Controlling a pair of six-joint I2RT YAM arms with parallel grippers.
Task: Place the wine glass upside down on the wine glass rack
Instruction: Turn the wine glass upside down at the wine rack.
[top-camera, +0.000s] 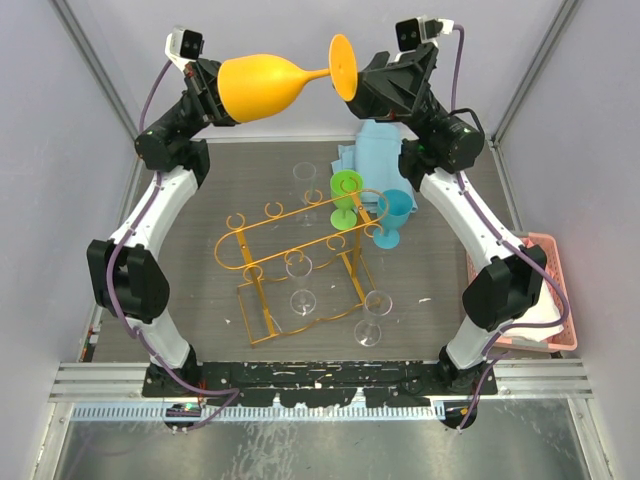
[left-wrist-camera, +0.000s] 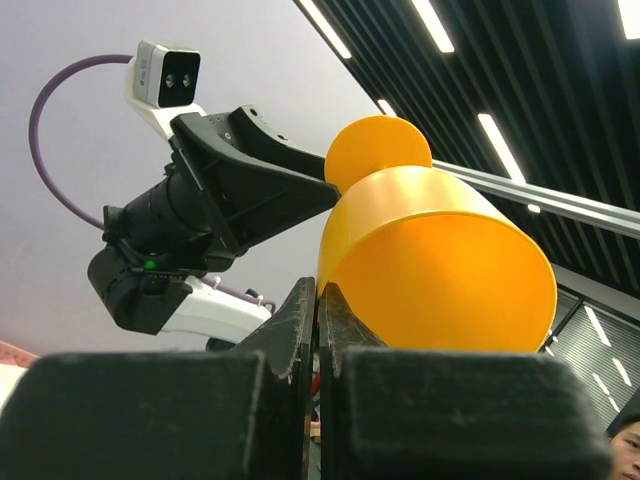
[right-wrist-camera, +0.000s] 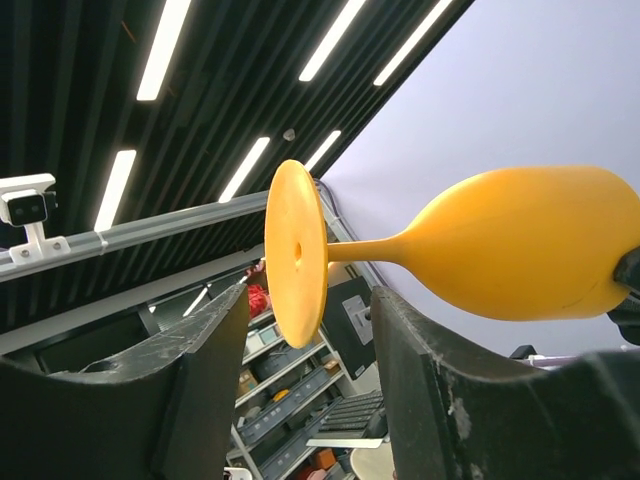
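An orange wine glass (top-camera: 262, 88) is held lying sideways high above the table, bowl to the left and foot (top-camera: 343, 66) to the right. My left gripper (top-camera: 215, 95) is shut on the rim of the bowl (left-wrist-camera: 440, 260), the jaws pinching the wall (left-wrist-camera: 318, 290). My right gripper (top-camera: 360, 85) is open, and its fingers stand on either side of the foot (right-wrist-camera: 295, 250) without touching it (right-wrist-camera: 310, 300). The orange-gold wire wine glass rack (top-camera: 300, 235) stands on the table below, between the arms.
A green glass (top-camera: 347, 200) and a blue glass (top-camera: 393, 218) are at the rack's right end. Clear glasses (top-camera: 298, 270) are at and around the rack, one (top-camera: 370, 320) in front of it. A blue cloth (top-camera: 375, 145) lies behind. A pink basket (top-camera: 555, 290) sits at the right edge.
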